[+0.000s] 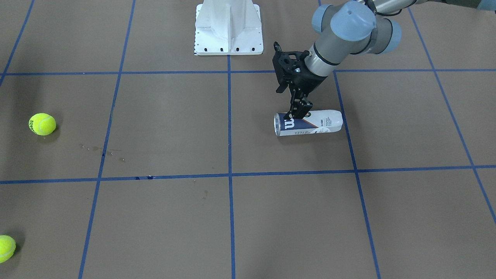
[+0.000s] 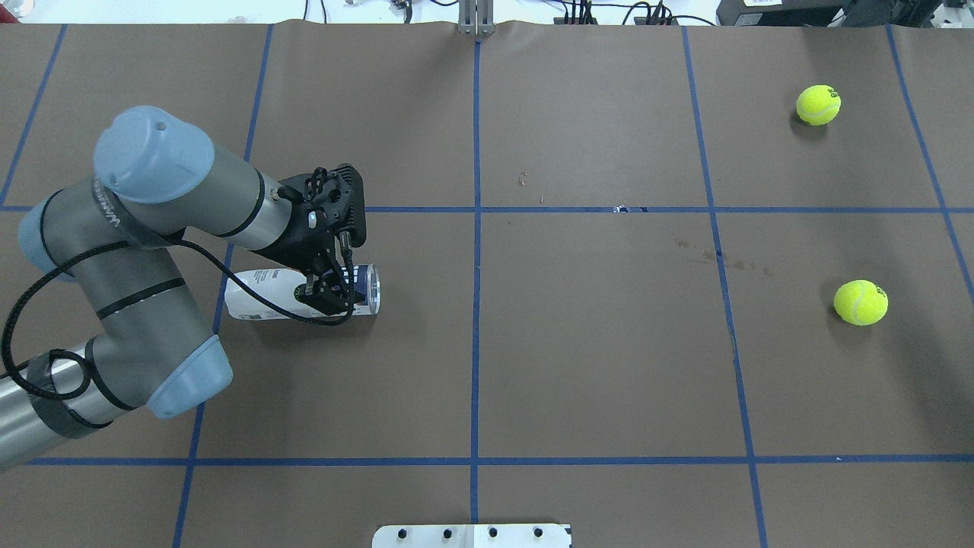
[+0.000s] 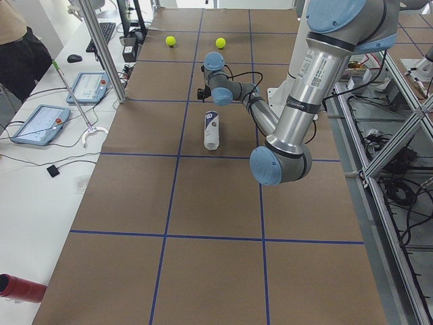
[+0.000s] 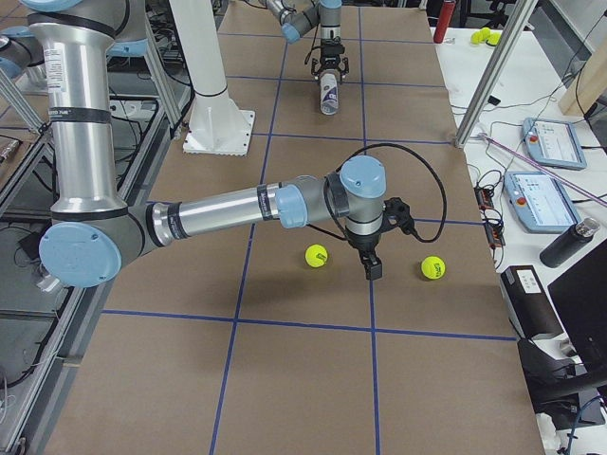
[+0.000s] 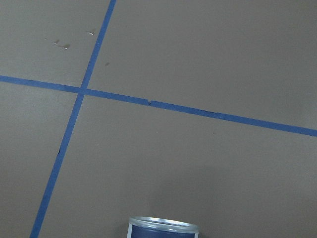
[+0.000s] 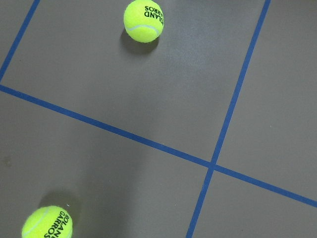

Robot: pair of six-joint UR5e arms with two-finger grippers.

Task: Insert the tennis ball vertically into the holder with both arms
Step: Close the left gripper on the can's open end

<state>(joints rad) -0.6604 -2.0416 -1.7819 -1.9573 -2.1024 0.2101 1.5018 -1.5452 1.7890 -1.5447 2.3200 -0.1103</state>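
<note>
Holder [image 2: 255, 301], one: lay on its side on the table [image 2: 593, 365] at 9 o'clock from centre, seen from behind the robot, with its open rim toward 3 o'clock. Its rim end was below the left gripper [image 2: 331, 295], one, fingers spread above it. Tennis balls, two: at 2 o'clock [image 2: 818, 104] and 3 o'clock [image 2: 861, 302], well apart. Right gripper [image 4: 373, 269], one: between the balls, open.
</note>
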